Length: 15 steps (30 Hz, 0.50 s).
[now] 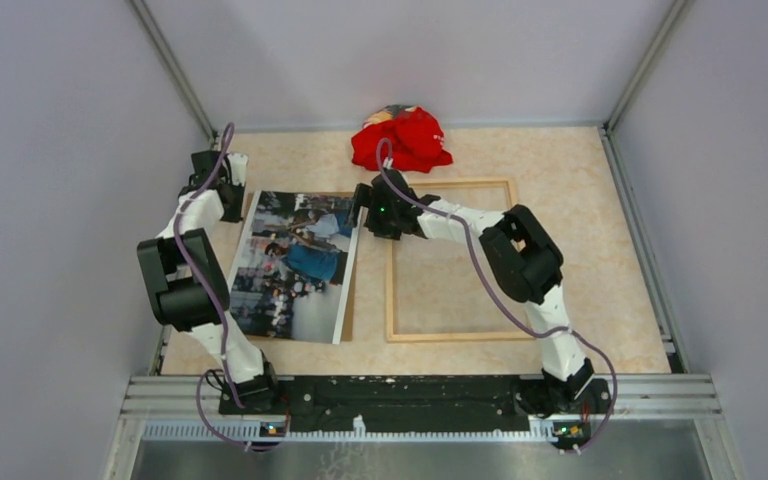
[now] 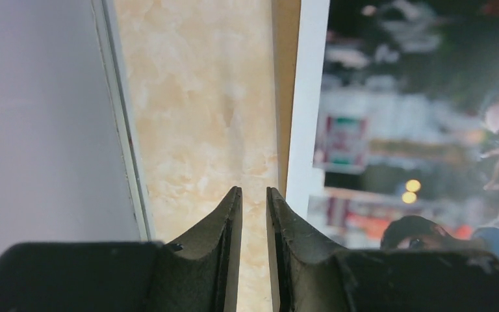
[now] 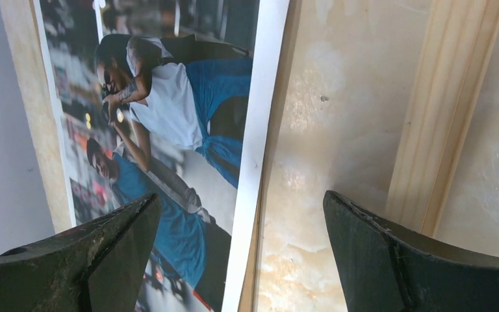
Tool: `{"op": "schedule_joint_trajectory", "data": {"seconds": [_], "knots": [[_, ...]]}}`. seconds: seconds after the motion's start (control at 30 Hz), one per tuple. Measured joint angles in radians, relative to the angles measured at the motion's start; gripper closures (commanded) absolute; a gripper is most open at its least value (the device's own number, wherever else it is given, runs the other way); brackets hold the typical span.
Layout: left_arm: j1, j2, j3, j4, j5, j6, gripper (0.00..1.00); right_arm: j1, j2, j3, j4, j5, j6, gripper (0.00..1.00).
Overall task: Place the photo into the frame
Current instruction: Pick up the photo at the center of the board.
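The left hand (image 2: 253,192) has its two fingers drawn almost together, with only a thin slit between the tips, and nothing is in that slit. It hangs over bare tabletop (image 1: 580,200) toward the far-left corner, in the strip between the left edge and the white border of the photo (image 1: 295,265). The nearer fingertip is just beside that border; it hangs above the tabletop and does not touch the border.

The right hand (image 3: 240,196) is spread wide and holds nothing. Its arm reaches across from the right side, so the hand hovers over the photo's far-right corner. One finger is above the print, and the other is above the bare tabletop between the print and the frame.

The photo lies face up and flat in the left half of the tabletop, its long sides running from the near edge toward the far edge, slightly skewed. It rests on a brown backing board (image 2: 287,65), which shows as a narrow strip along both long sides.

The frame lies flat just beside the photo, around the middle of the tabletop, with bare marble-patterned surface showing inside it. The photo is outside the frame, with a slim gap between them.

A crumpled red cloth (image 1: 403,140) sits at the far edge, just beyond the frame's far-left corner.
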<state>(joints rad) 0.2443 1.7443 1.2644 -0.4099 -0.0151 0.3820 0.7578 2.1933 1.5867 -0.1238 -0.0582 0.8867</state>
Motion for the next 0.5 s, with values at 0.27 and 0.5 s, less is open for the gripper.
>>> {"op": "schedule_joint_trajectory", "data": {"seconds": [0.27, 0.5], "knots": [[-0.017, 0.062, -0.078, 0.038, -0.050, -0.014, 0.74, -0.004, 0.063, 0.095, -0.010, 0.016, -0.007, 0.07], [-0.035, 0.065, -0.119, 0.053, -0.052, -0.013, 0.76, -0.010, 0.120, 0.167, 0.010, 0.014, -0.007, 0.16]]}}
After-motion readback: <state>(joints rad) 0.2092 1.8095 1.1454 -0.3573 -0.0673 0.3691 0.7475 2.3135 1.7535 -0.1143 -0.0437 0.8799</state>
